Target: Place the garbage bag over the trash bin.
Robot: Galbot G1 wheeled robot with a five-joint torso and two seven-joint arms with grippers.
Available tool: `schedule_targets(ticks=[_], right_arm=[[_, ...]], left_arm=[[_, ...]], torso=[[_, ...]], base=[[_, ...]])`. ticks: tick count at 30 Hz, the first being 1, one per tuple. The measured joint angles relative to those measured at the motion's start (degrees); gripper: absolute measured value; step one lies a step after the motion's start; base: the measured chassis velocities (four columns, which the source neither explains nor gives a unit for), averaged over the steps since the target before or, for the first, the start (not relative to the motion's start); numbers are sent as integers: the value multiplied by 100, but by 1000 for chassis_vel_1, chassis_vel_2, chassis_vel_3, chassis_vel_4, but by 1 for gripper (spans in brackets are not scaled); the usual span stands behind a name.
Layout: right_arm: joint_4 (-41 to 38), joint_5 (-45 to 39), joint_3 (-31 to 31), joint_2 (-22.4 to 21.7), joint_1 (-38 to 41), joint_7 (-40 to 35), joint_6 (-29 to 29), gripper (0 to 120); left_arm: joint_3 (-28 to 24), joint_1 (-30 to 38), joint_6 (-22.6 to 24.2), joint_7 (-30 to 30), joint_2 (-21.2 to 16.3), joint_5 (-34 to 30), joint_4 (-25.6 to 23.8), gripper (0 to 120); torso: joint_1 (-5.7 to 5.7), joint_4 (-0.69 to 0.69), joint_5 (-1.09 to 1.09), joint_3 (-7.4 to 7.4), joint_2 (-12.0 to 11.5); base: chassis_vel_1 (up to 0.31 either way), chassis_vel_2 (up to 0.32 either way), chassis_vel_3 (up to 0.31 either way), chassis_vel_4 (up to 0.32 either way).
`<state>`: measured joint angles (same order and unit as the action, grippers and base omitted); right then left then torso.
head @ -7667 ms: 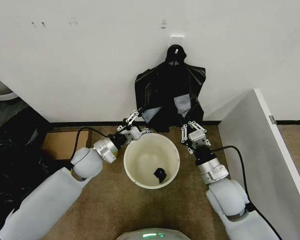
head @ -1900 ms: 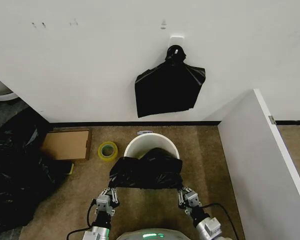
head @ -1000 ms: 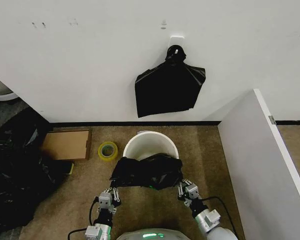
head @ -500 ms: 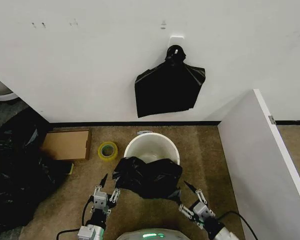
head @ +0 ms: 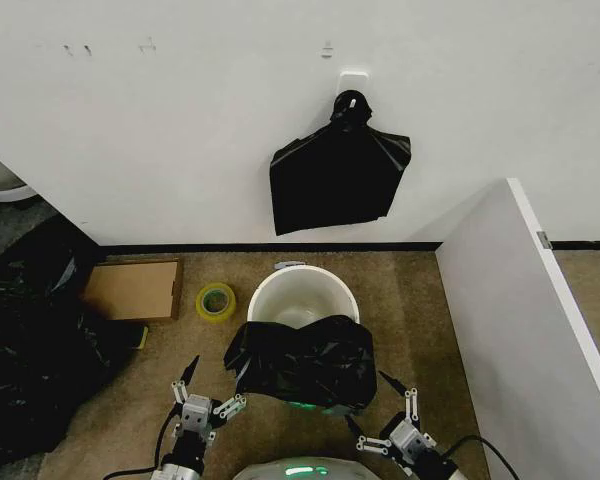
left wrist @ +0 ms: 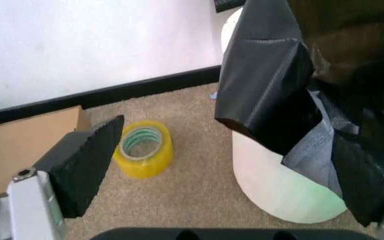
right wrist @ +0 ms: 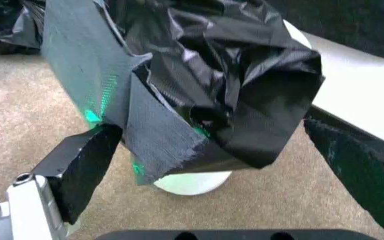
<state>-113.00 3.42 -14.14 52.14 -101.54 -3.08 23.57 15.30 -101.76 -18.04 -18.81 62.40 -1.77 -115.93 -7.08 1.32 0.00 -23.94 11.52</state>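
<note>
The wrinkly black plastic garbage bag [head: 302, 362] drapes the round white bin's [head: 280, 292] near rim, seemingly leaving the far rim bare. It lies between the left tool [head: 202, 391] and right tool [head: 392, 412], both wide open and empty.

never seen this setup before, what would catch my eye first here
First, the glossy black garbage bag draped over the near rim of the white trash bin, leaving the far half of its mouth uncovered. Next, another black bag hanging from a wall hook above. The left gripper and right gripper sit open just in front of the bin.
</note>
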Motion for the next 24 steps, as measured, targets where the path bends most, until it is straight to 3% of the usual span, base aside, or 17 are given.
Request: schedule_targets(ticks=[9,16,21,24], right_arm=[[288,-274,124,187,256,-143,272,100],[182,-87,-36,-46,17,73,440,100],[419,24,-306,-91,78,631,817,100],[694,112,-595,-67,175,1340,1254,100]], left_arm=[[-27,100,-244,-79,176,20,191,100],[57,-201,-313,-81,-80,305,40,100],[105,-300,-271,-47,-348,585,137,100],[103,-302,-218,31,-428,720,230,100]], torso=[[0,0,-1,0,0],[0,0,-1,0,0],[0,0,0,0,0],[0,0,0,0,0]], base=[[0,0,0,0],[0,0,0,0],[0,0,0,0],[0,0,0,0]])
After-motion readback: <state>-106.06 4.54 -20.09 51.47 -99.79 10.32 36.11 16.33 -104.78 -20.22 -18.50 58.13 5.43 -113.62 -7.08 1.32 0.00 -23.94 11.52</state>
